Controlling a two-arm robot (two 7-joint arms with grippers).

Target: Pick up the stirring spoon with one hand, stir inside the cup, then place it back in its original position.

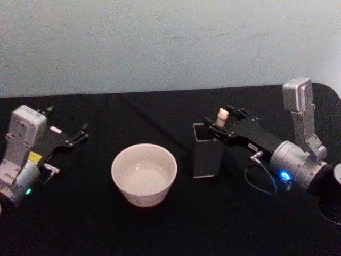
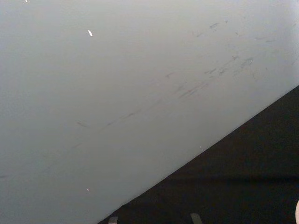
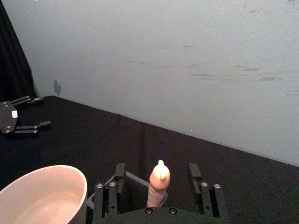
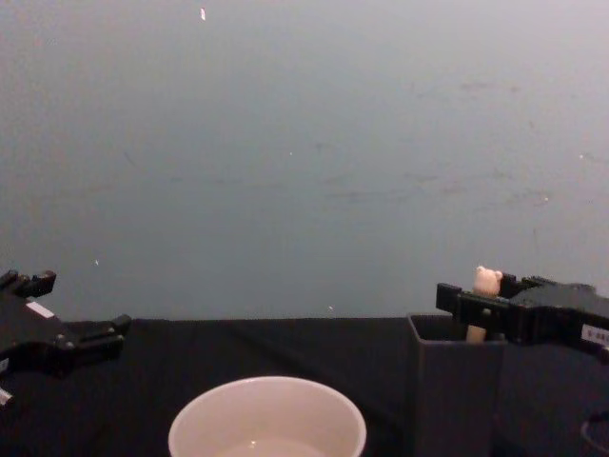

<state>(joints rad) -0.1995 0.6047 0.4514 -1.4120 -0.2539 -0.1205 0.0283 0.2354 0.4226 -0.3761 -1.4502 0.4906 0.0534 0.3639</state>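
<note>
Round cup (image 1: 144, 173) (glossy cream); right hand (image 1: 224, 119) straddles spoon (image 3: 159, 183).

No words or numbers can be read. Small white labels (image 1: 55, 129) are seen on the left gripper (image 1: 68, 119) and the right gripper (image 1: 225, 118), but their print is too tiny.

Dark square holder (image 1: 206, 158) stands on black table (image 1: 80, 229).
</note>
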